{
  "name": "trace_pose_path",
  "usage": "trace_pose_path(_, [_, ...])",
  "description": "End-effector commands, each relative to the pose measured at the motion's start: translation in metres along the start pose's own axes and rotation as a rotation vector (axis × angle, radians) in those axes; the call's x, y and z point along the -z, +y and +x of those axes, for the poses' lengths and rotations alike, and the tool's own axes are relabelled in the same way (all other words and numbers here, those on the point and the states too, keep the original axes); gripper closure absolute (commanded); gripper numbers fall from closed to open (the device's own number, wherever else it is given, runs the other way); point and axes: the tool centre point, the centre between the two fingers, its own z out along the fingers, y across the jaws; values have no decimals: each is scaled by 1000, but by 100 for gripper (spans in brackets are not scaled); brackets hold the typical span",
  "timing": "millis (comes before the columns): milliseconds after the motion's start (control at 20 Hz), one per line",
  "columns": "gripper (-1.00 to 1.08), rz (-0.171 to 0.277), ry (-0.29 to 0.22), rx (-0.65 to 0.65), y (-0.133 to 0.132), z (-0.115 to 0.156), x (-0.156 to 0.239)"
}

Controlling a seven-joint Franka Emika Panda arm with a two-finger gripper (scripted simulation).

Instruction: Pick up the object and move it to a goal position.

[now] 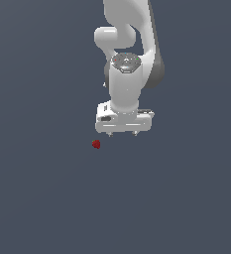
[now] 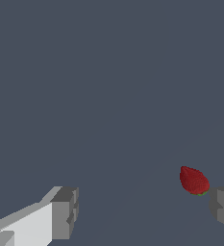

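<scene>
The strawberry (image 1: 96,144) is lying alone on the plain dark grey surface, showing as a small dark red, lumpy blob. In the wrist view the strawberry (image 2: 194,180) is looking roundish and tapered, its skin dimpled, with a trace of green showing at its lower edge. Nothing is touching it or holding it.

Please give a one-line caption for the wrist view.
Open gripper above a plain grey floor, with the small red strawberry close to one finger.
</scene>
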Motion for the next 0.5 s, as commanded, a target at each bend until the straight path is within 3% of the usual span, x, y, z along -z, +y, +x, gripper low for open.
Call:
trace_pose_path(0, [-92, 0, 0, 0, 0, 0, 0])
trace_pose_path(450, [-92, 13, 28, -64, 11, 3, 17])
